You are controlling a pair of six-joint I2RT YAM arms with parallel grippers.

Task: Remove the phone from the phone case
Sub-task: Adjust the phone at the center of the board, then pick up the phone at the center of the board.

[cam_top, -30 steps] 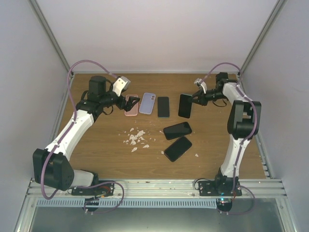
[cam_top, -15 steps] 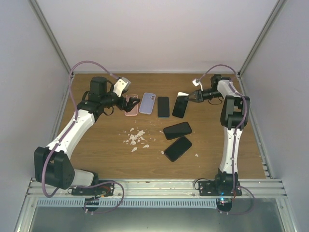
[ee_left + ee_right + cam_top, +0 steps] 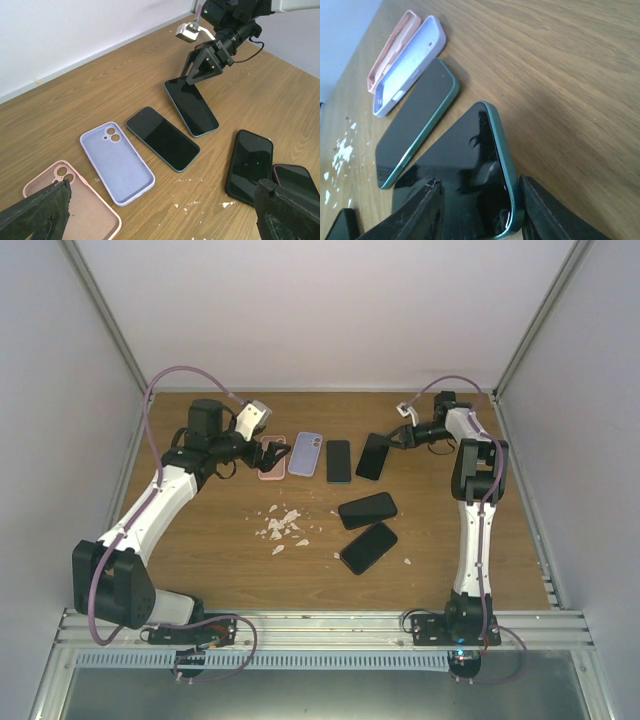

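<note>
The dark-screened phone with a teal-green frame (image 3: 192,107) lies screen up and bare of any case, towards the far right corner of the brown wood-grain bench (image 3: 230,570). Its glass is glossy black and unlit, its corners are rounded, and the frame shows as a thin green rim. It forms the right end of a row of 4 things along the far part of the bench. Just beside it lies a second teal-framed dark phone (image 3: 162,137), then an empty lavender silicone case (image 3: 117,162), then an empty pink silicone case (image 3: 80,210). Both cases lie open side up with their camera cut-outs at the far end.

The right end effector (image 3: 480,179) straddles the first phone's far end, with a black finger (image 3: 420,210) close on either side. I cannot tell whether they clamp it or stand free. The left end effector (image 3: 272,452) hangs over the pink case with its jaws wide apart.

Nearer the middle of the bench lie a black slab phone (image 3: 367,509) and, just beside it towards the near edge, a second black slab phone (image 3: 368,547), both at an angle. White crumbs (image 3: 283,524) are scattered to their left. Plain white wall panels (image 3: 320,310) enclose the bench on 3 sides, and an aluminium rail (image 3: 320,625) along the near edge carries the arm bases.
</note>
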